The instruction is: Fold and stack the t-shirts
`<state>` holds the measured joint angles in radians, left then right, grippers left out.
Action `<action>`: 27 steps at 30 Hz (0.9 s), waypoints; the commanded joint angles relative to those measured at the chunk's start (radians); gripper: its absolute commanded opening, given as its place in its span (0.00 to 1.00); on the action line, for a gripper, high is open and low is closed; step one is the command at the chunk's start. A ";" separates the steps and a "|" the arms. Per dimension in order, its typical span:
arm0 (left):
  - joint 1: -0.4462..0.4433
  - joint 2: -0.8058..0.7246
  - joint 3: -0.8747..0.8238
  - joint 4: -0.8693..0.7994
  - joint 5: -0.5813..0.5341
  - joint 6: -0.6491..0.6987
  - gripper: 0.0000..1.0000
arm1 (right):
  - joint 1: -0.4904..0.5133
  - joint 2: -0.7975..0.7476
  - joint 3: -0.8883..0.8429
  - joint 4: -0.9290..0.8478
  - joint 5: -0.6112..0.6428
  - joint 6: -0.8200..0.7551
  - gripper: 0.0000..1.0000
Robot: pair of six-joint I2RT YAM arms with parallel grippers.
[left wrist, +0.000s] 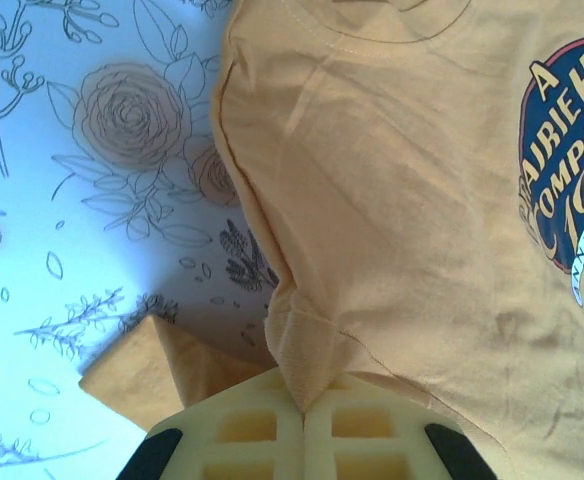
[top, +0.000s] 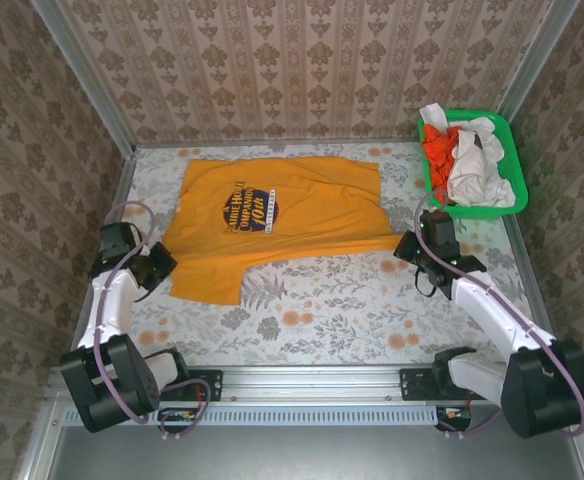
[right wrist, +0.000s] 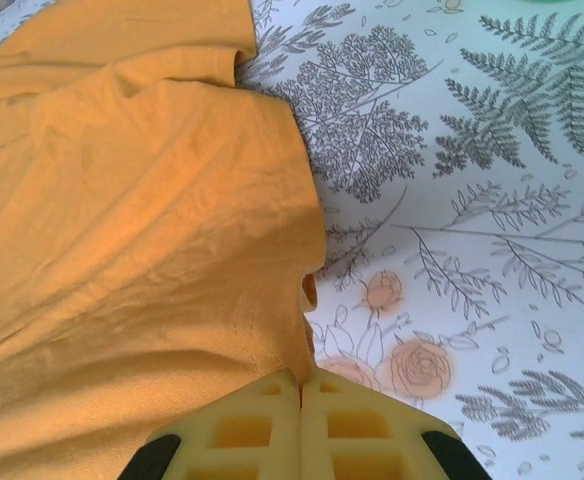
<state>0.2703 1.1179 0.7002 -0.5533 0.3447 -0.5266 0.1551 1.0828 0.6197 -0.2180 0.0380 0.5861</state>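
on the flowered table (top: 322, 310), one mustard-orange t-shirt (top: 272, 225) lies spread from the centre toward 10 o'clock. one green basket (top: 513, 150) stands at 2 o'clock, and in it are one red-orange t-shirt (top: 438, 150) and a bundle of white t-shirts (top: 467, 165) too crumpled to count. the mustard shirt's long span runs from 9 to 3 o'clock. its one chest print (top: 247, 211) reads sideways from the arms' side, its top toward 9. in the left wrist view the dark oval shows "compan", "10th" and "anniver", cut off at the frame edge. two grippers are at work, both with jaws closed on this shirt. the left gripper (top: 162, 262) pinches a bunched fold at the shirt's 8 o'clock corner, and the right gripper (top: 404, 245) pinches the hem at its 3 o'clock end.
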 commanded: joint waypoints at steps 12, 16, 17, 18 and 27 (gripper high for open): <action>0.015 -0.089 0.028 -0.178 0.010 0.050 0.00 | -0.009 -0.200 -0.083 -0.185 -0.006 0.002 0.00; 0.015 -0.039 0.065 -0.136 -0.005 0.049 0.00 | -0.009 -0.112 -0.023 -0.148 -0.002 -0.024 0.00; 0.015 -0.019 0.078 -0.126 -0.006 0.052 0.00 | -0.009 -0.083 -0.005 -0.139 0.002 -0.030 0.00; 0.015 -0.001 0.090 -0.119 -0.006 0.059 0.00 | -0.009 -0.056 0.014 -0.133 0.007 -0.035 0.00; 0.014 0.161 0.232 -0.077 -0.020 0.107 0.00 | -0.035 0.122 0.139 -0.082 0.035 -0.049 0.00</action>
<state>0.2710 1.2545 0.8818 -0.6662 0.3592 -0.4484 0.1349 1.1740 0.7147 -0.3222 0.0235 0.5529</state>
